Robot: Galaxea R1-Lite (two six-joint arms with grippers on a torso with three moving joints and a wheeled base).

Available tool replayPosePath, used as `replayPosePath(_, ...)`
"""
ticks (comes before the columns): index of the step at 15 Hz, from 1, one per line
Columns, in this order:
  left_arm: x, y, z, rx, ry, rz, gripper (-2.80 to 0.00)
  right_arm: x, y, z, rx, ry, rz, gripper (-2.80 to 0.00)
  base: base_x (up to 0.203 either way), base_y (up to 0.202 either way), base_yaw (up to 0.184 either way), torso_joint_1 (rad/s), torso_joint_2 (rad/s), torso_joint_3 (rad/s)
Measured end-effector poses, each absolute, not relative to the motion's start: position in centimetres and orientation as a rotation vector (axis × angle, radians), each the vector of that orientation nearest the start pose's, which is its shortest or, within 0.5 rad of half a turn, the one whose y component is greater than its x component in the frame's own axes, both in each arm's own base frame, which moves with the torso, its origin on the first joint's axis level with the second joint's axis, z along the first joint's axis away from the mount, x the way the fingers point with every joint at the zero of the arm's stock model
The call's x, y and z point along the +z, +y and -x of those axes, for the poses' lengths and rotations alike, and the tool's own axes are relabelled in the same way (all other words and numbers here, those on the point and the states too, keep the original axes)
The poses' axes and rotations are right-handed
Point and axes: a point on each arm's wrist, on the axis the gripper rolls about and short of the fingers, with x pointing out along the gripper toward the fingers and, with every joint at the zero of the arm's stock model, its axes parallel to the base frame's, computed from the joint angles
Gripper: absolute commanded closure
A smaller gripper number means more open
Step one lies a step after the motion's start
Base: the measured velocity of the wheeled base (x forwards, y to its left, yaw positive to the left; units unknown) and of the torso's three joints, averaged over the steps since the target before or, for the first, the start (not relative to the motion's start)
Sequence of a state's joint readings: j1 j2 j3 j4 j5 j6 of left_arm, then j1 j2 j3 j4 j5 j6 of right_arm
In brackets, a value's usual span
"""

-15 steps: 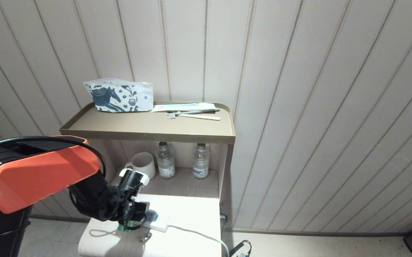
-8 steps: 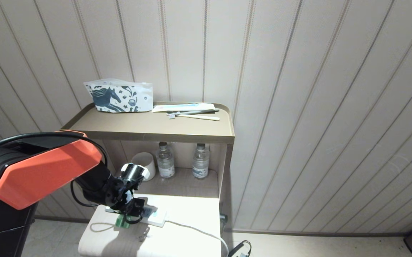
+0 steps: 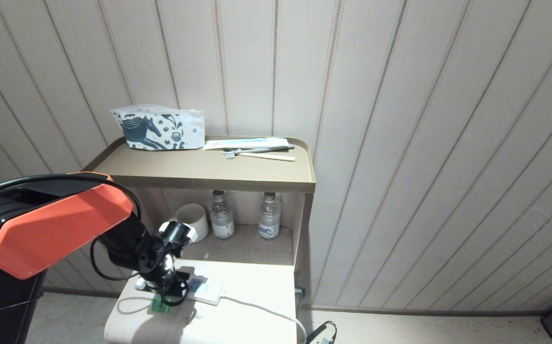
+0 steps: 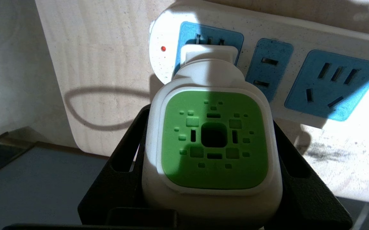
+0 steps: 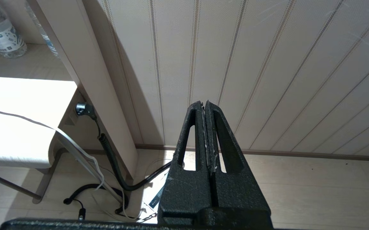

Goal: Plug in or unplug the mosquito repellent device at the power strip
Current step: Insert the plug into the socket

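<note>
The left hand (image 4: 211, 179) grips the mosquito repellent device (image 4: 213, 140), low-centre in the wrist view, its plug end at the power strip's (image 4: 299, 67) end socket. Next: a straight, square push or pull.

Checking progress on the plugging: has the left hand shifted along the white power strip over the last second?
Yes. The left hand has slid leftward along the white power strip toward its far end, away from the white cord.
</note>
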State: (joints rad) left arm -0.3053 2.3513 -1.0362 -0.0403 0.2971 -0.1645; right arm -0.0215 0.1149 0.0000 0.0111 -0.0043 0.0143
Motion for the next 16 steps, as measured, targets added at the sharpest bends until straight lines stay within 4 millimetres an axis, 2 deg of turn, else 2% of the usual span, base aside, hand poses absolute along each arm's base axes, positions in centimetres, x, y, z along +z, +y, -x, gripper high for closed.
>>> replayPosePath(11,-1.9,-10.3,-34.4,0.074,1.197,-0.210,0.00,7.6,0.0,1.4,-0.027,0.126,-0.015,0.00,0.000,0.000,0.000,0.000,0.00,0.000)
replayPosePath(16,0.7,-10.8,-35.6,0.068,1.099,-0.173,0.00,7.6,0.0,1.4,-0.027,0.126,-0.015,0.00,0.000,0.000,0.000,0.000,0.00,0.000)
